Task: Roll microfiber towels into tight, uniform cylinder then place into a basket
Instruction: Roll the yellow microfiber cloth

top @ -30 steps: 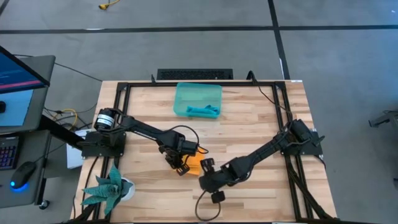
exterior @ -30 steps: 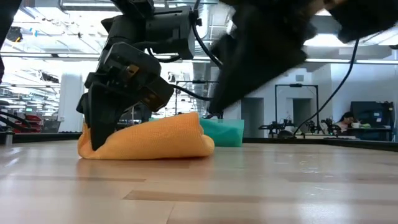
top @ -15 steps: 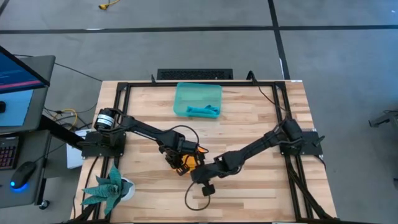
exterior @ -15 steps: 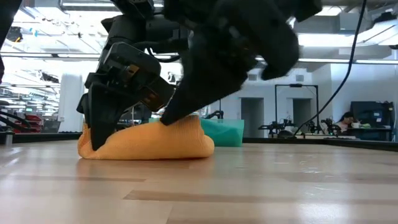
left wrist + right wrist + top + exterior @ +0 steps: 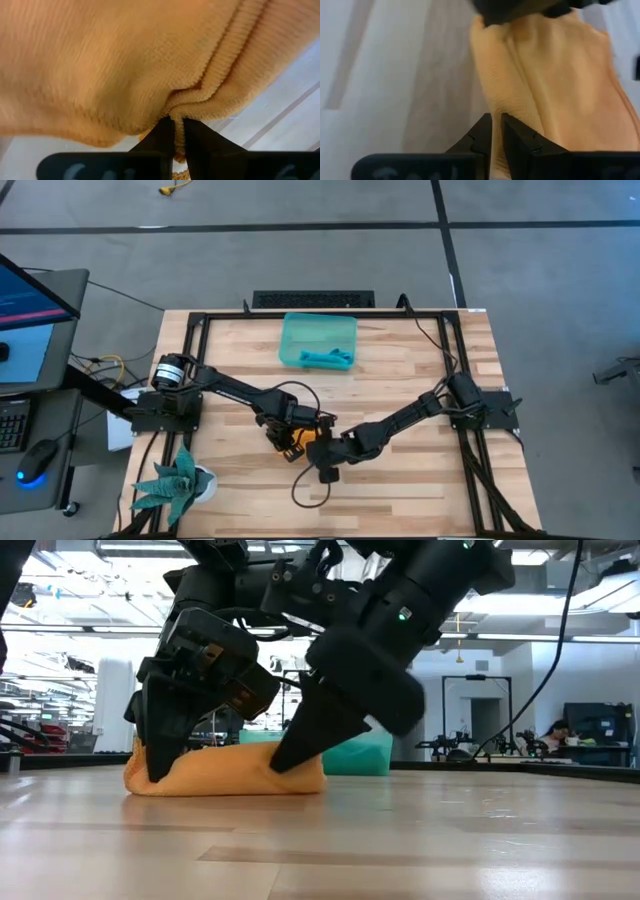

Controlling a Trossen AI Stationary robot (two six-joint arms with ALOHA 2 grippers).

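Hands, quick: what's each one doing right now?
Left hand: closed, pinching the orange towel.
Right hand: nearly closed at the towel's other end; a grip cannot be told.

Ribbed, matt orange cloth towel (image 5: pixel 125 65) lies on smooth pale wood table (image 5: pixel 400 370); translucent plastic basket (image 5: pixel 292 340).

Orange-yellow towel (image 5: pixel 125 65) fills the view, a fold pinched (tightly) between the left gripper's (image 5: pixel 178 131) jaws.
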